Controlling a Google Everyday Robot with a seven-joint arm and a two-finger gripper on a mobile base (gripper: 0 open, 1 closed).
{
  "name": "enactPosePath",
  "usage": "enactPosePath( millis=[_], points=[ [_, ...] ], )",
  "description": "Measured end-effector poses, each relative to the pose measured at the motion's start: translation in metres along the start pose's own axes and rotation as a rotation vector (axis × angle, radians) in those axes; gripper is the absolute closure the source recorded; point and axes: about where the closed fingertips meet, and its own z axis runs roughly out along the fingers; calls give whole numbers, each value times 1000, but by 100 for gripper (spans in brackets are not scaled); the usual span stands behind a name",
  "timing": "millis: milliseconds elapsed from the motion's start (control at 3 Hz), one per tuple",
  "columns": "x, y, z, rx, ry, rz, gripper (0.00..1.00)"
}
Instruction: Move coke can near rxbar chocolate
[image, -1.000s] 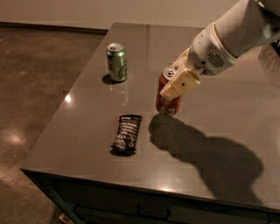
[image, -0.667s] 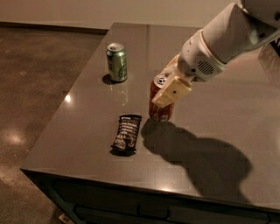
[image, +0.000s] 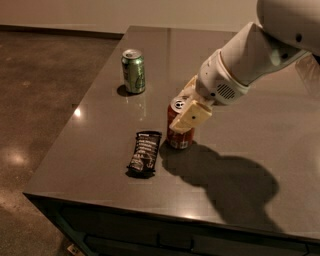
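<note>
The red-orange coke can (image: 177, 136) stands upright on the dark table (image: 240, 130), just right of the rxbar chocolate (image: 144, 153), a flat black wrapper with white lettering. A narrow gap lies between them. My gripper (image: 186, 107) reaches in from the upper right and is opening around the coke can, with one cream finger (image: 191, 116) across its front and the other behind its top. The can's base is at or just above the tabletop; I cannot tell which.
A green can (image: 133, 71) stands upright at the far left part of the table. The table's left edge (image: 75, 112) and front edge (image: 165, 212) drop to a brown floor. My white arm (image: 260, 50) spans the upper right.
My gripper has carried the coke can to the left and toward the front, closer to the rxbar chocolate. The green can and the bar have not moved.
</note>
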Motion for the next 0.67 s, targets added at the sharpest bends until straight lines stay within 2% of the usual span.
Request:
enactPosePath(
  millis=[667],
  points=[
    [5,1,5,11,-14,5,12]
  ],
)
